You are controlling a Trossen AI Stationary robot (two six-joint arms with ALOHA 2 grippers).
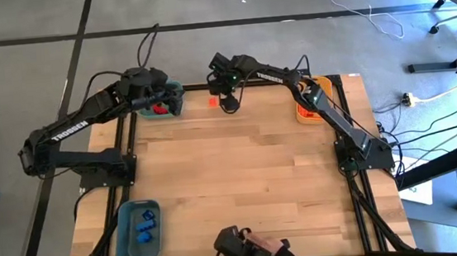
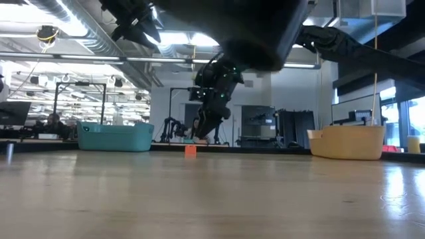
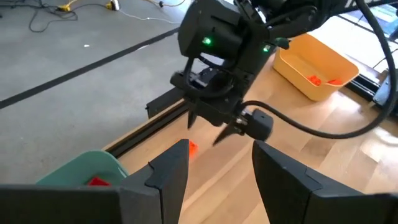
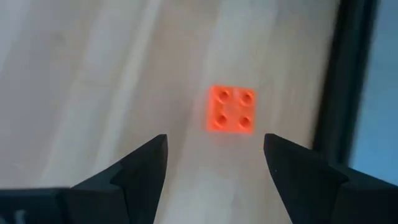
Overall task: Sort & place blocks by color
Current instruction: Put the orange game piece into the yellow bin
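Note:
A small orange block (image 4: 231,117) lies studs up on the wooden table near its far edge (image 1: 213,102), also seen in the low view (image 2: 190,150). My right gripper (image 4: 214,140) hangs open just above the block and a little to its right (image 1: 228,106), touching nothing. My left gripper (image 3: 217,149) is open and empty, raised over the teal bin (image 1: 174,90) at the far left. Red blocks (image 1: 159,109) lie in that bin.
A yellow-orange bin (image 3: 298,62) with orange blocks (image 3: 320,79) stands at the far right. A grey-blue bin (image 1: 125,228) with blue blocks (image 1: 144,226) sits at the near left. A black frame rail (image 4: 348,81) runs just beyond the orange block. A dark device (image 1: 248,255) sits at the near edge.

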